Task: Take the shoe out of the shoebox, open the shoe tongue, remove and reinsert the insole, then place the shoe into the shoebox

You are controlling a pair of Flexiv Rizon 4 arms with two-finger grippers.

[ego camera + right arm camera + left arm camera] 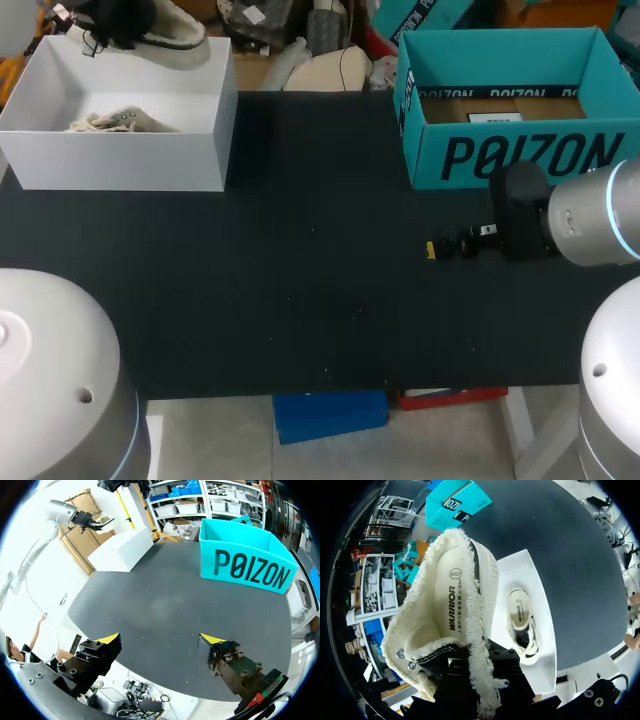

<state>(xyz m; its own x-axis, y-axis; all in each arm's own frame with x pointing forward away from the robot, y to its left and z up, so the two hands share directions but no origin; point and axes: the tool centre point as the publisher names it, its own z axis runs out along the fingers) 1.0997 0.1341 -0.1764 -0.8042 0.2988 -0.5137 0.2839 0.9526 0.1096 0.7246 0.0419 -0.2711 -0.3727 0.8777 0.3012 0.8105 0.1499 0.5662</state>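
Note:
A cream fleece-lined shoe (172, 36) hangs above the back rim of the white shoebox (120, 150) at the far left, with my left gripper (112, 22) shut on it. In the left wrist view the shoe (447, 605) shows its printed insole, and the gripper (476, 677) clamps the collar by the lace eyelets, yellow tips hidden. A second cream shoe (521, 622) lies in the shoebox (507, 580) below. My right gripper (445, 248) hovers open and empty over the mat at the right, fingers wide apart (161, 640). From there the held shoe (100, 520) shows far off.
A teal open box (510, 150) stands at the back right, just behind my right gripper, also ahead of it in the right wrist view (245, 562). The black mat (300, 260) stretches between the two boxes to the table's front edge.

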